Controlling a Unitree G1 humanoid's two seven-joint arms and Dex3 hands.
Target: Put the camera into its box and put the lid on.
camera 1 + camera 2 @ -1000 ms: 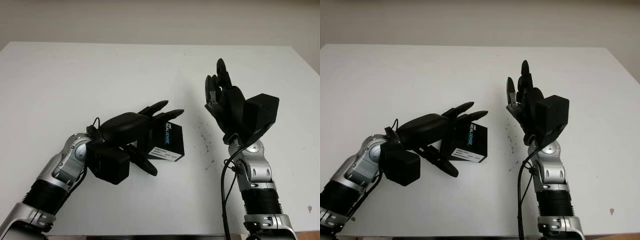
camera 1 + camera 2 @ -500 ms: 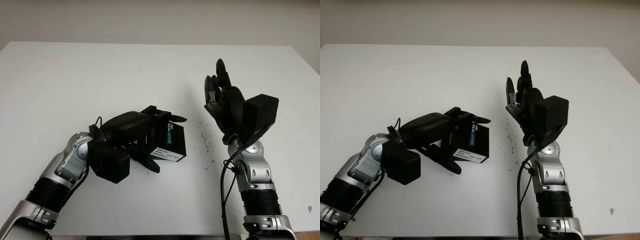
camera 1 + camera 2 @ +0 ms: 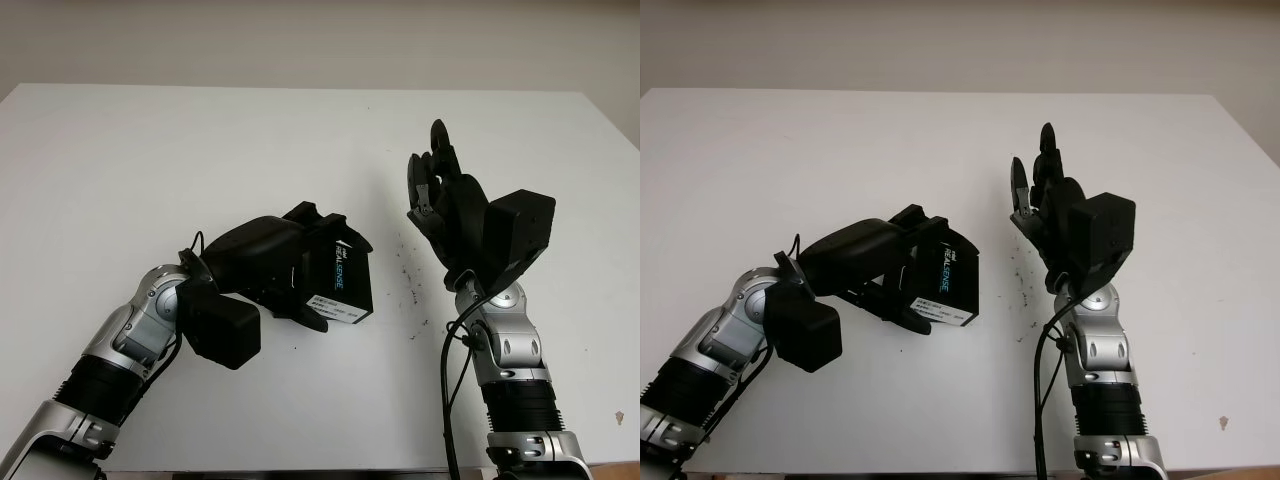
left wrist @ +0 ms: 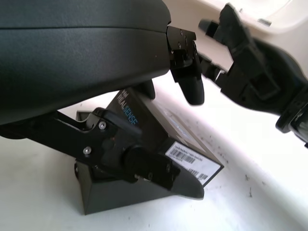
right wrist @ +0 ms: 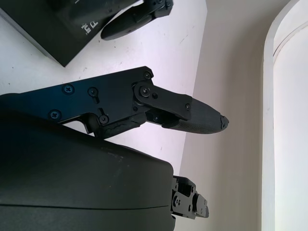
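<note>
A black camera box (image 3: 342, 282) with a white barcode label (image 4: 188, 157) stands left of the table's middle, tipped up on one edge. My left hand (image 3: 316, 268) is shut on it, fingers over its top and thumb (image 4: 159, 169) under the near side. The lid is tilted and partly off the box, and no camera is to be seen. My right hand (image 3: 434, 178) is open, held upright in the air to the right of the box and apart from it. In the right wrist view the box (image 5: 62, 33) lies beyond that hand's finger (image 5: 192, 113).
The white table (image 3: 200, 150) runs wide to the back and left. Small dark specks (image 3: 410, 285) mark it between the box and my right arm. The table's right edge (image 3: 612, 130) is well away from the right arm.
My left hand's fingers have closed over the box. The right hand has barely moved.
</note>
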